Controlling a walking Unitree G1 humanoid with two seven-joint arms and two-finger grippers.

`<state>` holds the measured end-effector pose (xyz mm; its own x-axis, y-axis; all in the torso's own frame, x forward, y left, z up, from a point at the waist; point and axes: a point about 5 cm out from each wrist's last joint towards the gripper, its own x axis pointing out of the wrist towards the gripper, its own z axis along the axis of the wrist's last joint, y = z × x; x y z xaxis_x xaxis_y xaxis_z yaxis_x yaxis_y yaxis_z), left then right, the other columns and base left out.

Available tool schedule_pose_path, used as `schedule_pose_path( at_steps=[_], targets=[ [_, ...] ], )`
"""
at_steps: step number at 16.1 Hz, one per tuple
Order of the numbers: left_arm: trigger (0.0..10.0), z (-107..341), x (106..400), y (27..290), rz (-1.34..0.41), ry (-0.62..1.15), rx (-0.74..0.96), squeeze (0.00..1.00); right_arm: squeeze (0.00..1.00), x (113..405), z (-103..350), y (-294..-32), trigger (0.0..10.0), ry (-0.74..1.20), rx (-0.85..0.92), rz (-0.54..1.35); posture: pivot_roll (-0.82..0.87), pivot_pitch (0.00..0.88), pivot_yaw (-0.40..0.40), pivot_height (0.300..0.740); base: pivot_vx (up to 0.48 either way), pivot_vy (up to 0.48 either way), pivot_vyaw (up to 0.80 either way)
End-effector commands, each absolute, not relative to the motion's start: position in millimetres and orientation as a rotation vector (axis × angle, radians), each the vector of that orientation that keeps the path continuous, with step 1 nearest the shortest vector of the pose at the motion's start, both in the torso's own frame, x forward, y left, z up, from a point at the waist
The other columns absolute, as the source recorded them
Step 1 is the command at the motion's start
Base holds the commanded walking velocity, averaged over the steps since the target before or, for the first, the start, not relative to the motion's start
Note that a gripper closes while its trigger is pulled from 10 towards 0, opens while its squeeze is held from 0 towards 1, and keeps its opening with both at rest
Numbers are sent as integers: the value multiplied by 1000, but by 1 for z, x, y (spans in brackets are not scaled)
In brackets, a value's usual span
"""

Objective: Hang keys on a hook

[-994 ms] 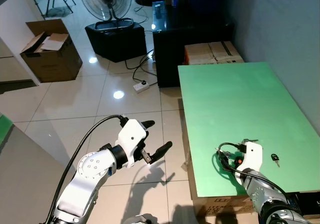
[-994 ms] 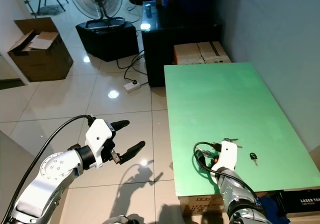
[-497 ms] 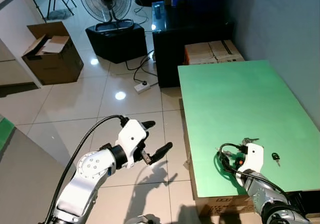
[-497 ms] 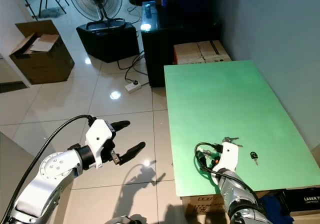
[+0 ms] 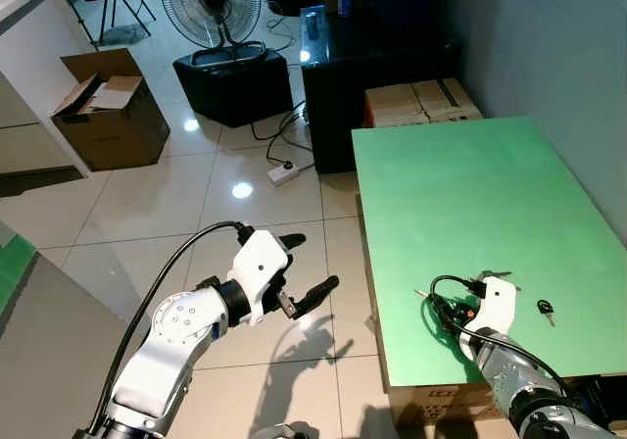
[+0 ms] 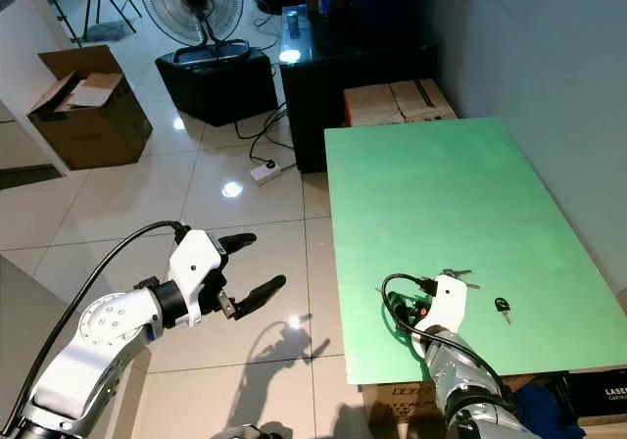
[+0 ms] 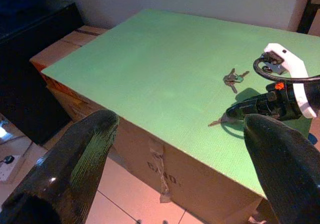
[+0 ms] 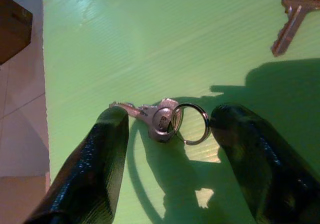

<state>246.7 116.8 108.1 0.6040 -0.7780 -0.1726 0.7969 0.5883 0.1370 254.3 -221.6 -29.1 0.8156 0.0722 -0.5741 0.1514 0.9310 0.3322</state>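
A silver key on a round steel ring lies flat near the front edge of the green table top, between the right gripper's open, empty fingers. Closing could skid it flat. Left gripper hangs open over floor.

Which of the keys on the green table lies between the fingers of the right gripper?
The silver key on the ring: it lies flat on the green table between the open right gripper. The other bunch of keys lies farther off.
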Motion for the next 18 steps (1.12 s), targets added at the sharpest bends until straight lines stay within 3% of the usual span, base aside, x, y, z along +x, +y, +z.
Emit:
schedule_pose_path(
  at_steps=[1,18],
  targets=[
    [10000,108,248,120,-922,112,220,0,0,258,-27,-217,0,606,393,-26,11,7,148,740,0,0,0],
    [10000,106,248,119,-924,119,215,0,0,256,-28,-217,0,603,396,-25,0,11,146,740,0,0,0]
  ],
)
